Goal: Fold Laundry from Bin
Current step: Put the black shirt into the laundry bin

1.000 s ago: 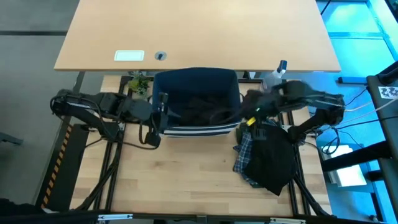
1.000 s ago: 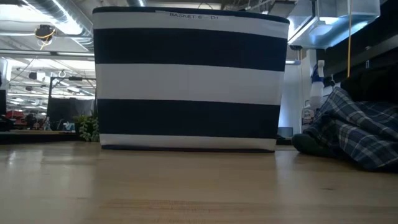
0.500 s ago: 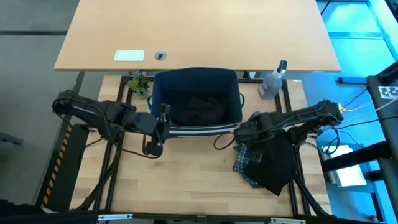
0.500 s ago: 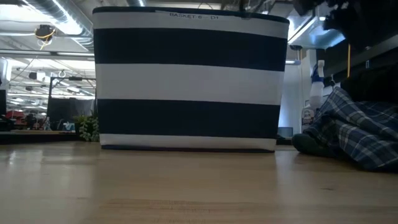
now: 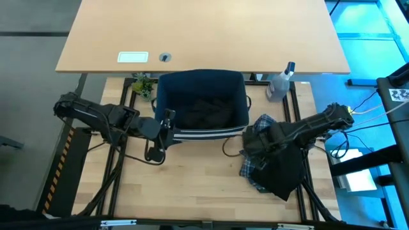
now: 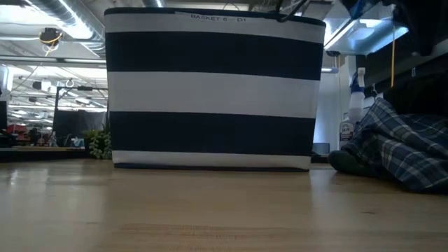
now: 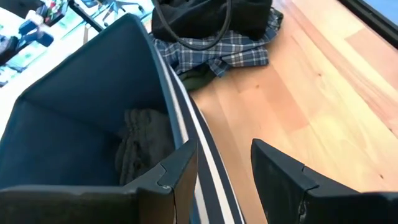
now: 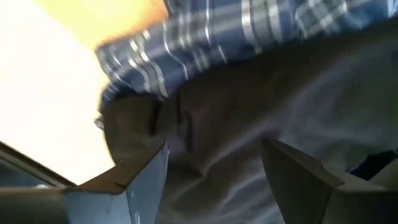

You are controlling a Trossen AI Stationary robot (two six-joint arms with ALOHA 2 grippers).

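The job looks barely begun, judging from how things lie: the bin (image 5: 202,102) stands at the middle of the far edge of the table (image 5: 192,185), and a dark olive-green garment (image 7: 142,146) lies crumpled at its bottom, while a blue-and-white plaid shirt (image 5: 252,163) and a black garment (image 5: 281,169) sit in a loose heap on the wood just to the bin's right, none of it folded or even spread flat. So emptying the bin is partly done, and all the smoothing and folding is left. The left gripper (image 7: 221,171) straddles the near wall of the bin at its left corner, fingers apart with one inside and one outside the striped fabric, not visibly pressing on it. The right gripper (image 8: 214,174) hovers low over the heap with its fingers partly open and nothing gripped between them. The high view gives the whole layout and a spray bottle (image 5: 279,83) beyond the heap, but the bin's contents read only as dark folds there; the left wrist view shows the olive cloth plainly. The low view shows the bin's striped side and the plaid folds lying on the table, yet neither gripper clearly. The right wrist view shows the black cloth lying over the plaid
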